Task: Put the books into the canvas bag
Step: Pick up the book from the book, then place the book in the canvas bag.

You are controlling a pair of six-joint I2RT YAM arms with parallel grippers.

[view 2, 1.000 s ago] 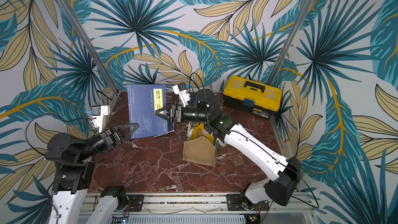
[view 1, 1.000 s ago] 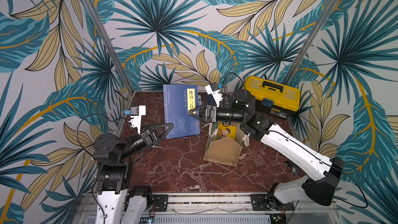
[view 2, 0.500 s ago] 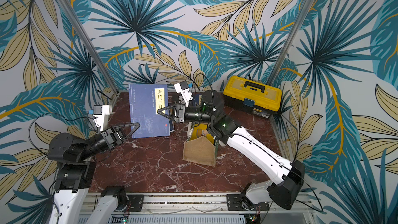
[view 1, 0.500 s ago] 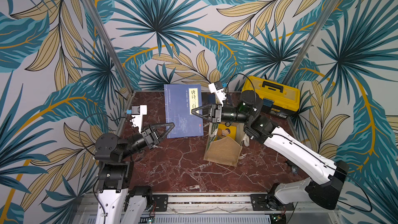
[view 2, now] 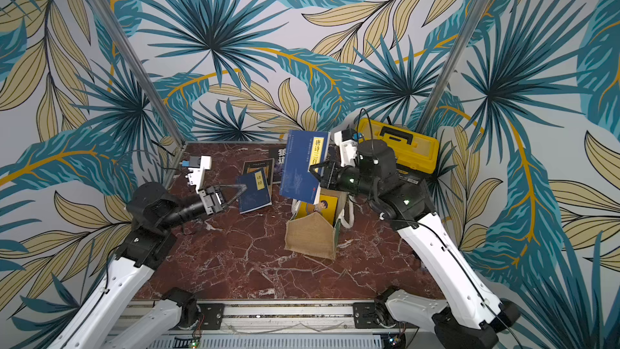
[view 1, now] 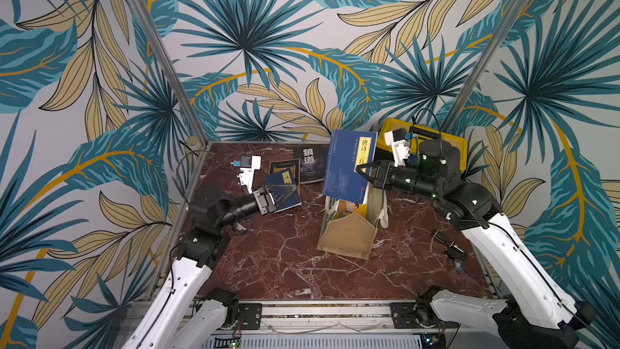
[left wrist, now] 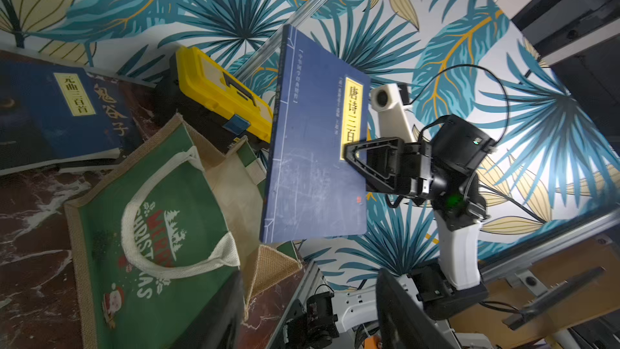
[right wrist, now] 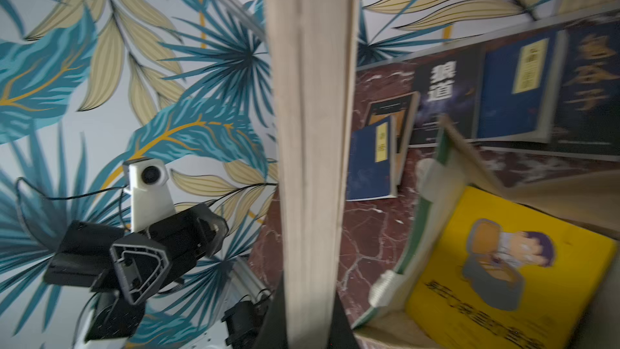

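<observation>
In both top views the right gripper (view 1: 364, 171) is clamped on the right-hand edge of a large navy book (view 1: 344, 166). The book hangs upright with its long axis vertical, its lower edge just above the far end of the canvas bag (view 1: 345, 238). A yellow book (view 1: 356, 209) already leans inside. The left gripper (view 2: 240, 193), jaws apart, sits well left of the bag over a small navy book (view 2: 255, 181) lying on the table (view 1: 268, 270). Whether it touches that book I cannot tell.

The left wrist view shows the large navy book (left wrist: 312, 162) face-on, pinched near its title strip, with the canvas bag (left wrist: 161, 216) gaping beneath its lower corner.

The right wrist view looks along the book's page edge (right wrist: 312, 129) between the closed jaws, with the yellow book (right wrist: 503, 263) close by in the open bag.

The bag lies almost straight below the right gripper, so the lowering looks like the right arm's job.
</observation>
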